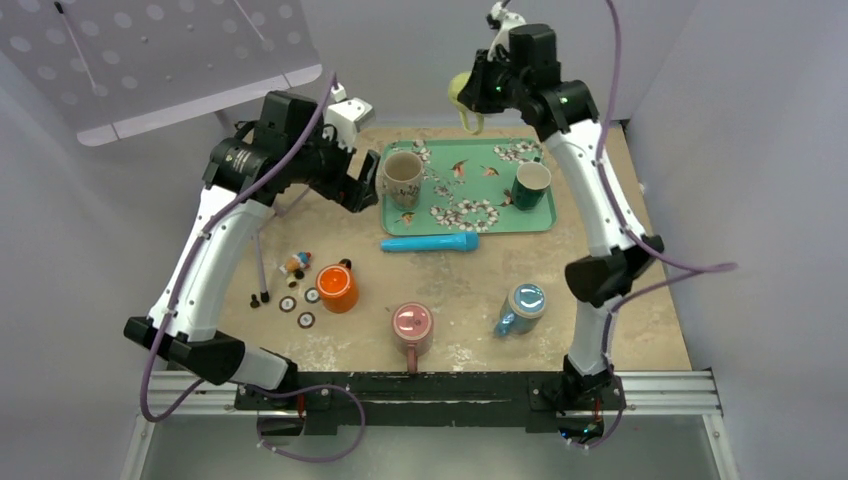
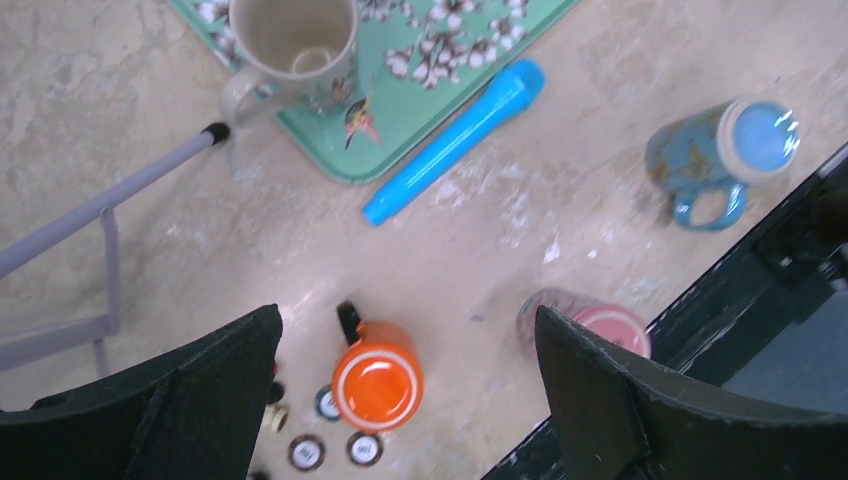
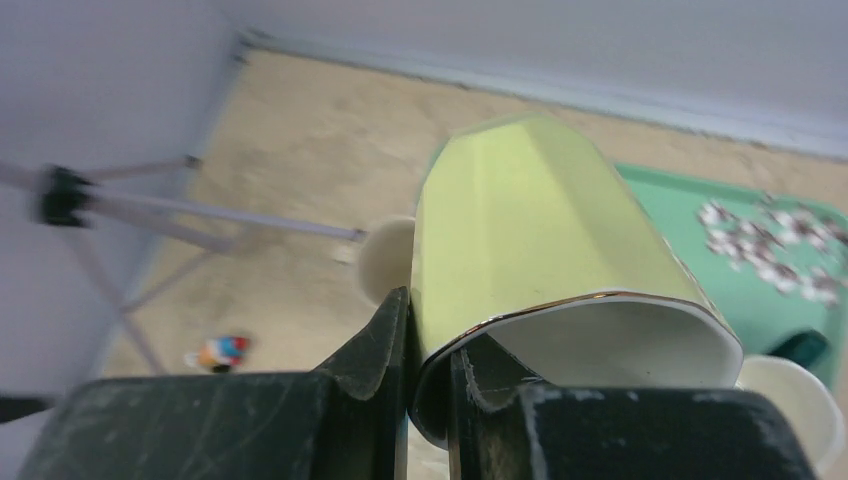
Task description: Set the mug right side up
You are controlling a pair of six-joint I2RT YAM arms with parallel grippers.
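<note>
Grey walls enclose a beige mottled desk (image 1: 460,290), with a white perforated panel at the upper left of the top view.

**Markings**
- Small round discs (image 1: 306,320) beside the orange mug (image 1: 337,288) carry printed centres. The print is too small to read.
- No brand or legible writing shows on any mug. The teal tray (image 1: 520,222) bears a flower-and-bird pattern only.

**Right arm**
- The arm rises from its base at the near right, folds at the elbow and reaches to the far edge of the desk. The wrist is bent toward the left.
- The right claw (image 3: 430,350) is clenched on the yellow-green mug (image 3: 540,230), with one finger outside the wall and one inside, at the rim.
- The mug is held in the air above the far edge of the tray, clear of the desk. It lies tilted with the open rim toward the wrist camera. The exact angle is probably near horizontal, but the top view is too small to confirm this.

**Left arm**
- The arm extends from the near left toward the tray's left edge.
- The left claw (image 2: 408,315) is released, with its fingers spread wide. It hangs above the desk near the beige mug (image 1: 402,177).

**Other items**
- The beige mug and a green mug (image 1: 531,185) stand upright on the tray.
- A blue cylinder (image 1: 430,243) lies just beside the tray's near edge.
- The orange mug, a pink mug (image 1: 412,328) and a blue mug (image 1: 522,307) sit base-up on the desk.
</note>
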